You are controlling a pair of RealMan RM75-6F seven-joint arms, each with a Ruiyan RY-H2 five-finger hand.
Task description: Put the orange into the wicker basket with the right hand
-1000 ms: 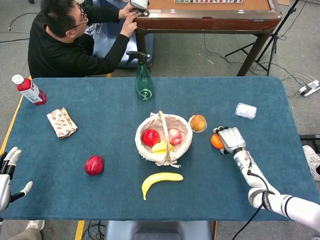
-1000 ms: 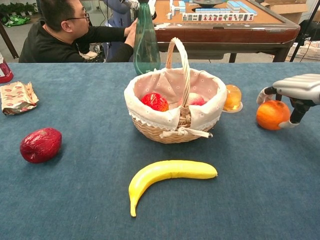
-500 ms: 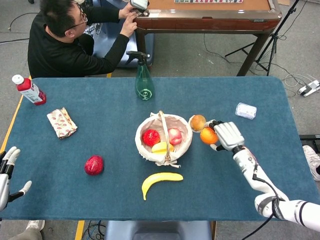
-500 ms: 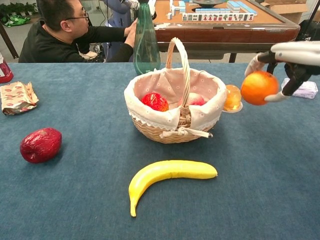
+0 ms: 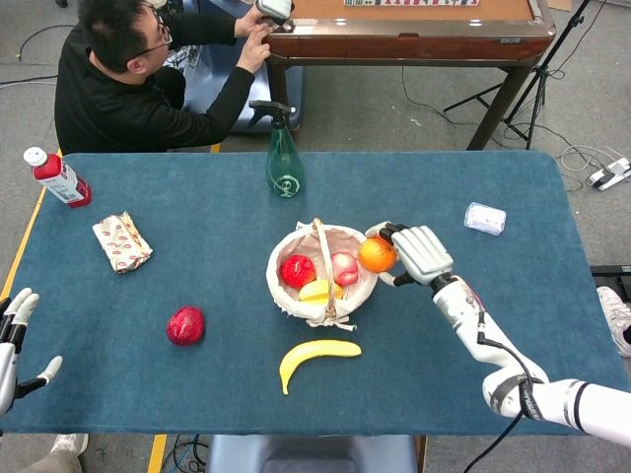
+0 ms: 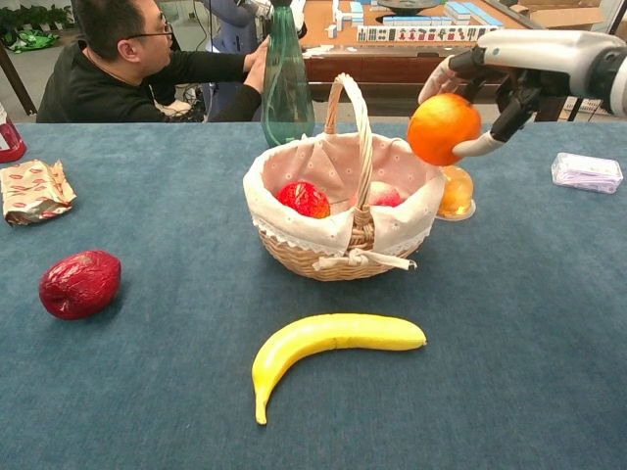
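Note:
My right hand [image 5: 418, 253] [image 6: 529, 64] grips the orange [image 5: 377, 254] [image 6: 443, 128] and holds it in the air just above the right rim of the wicker basket [image 5: 286, 291] [image 6: 323, 257]. The basket has a white cloth lining and an upright handle, and it holds a red fruit [image 5: 298, 271] [image 6: 303, 199], a pink fruit [image 5: 345, 268] and a yellow one [image 5: 317, 291]. My left hand [image 5: 12, 340] is at the table's near left corner, fingers spread and holding nothing; the chest view does not show it.
A clear cup with an orange fruit [image 6: 456, 192] stands just right of the basket, under the held orange. A banana [image 5: 315, 357] [image 6: 328, 343] lies in front, a dark red fruit [image 5: 185, 325] [image 6: 80, 283] to the left. A green spray bottle [image 5: 283, 153], snack packet [image 5: 122, 241], red bottle [image 5: 57, 176] and small clear box [image 5: 485, 218] lie further off. A person [image 5: 138, 79] sits behind the table.
My right hand has lifted the orange off the table and carried it left, from beside the fruit cup to above the basket's right rim. The left hand has hardly moved.

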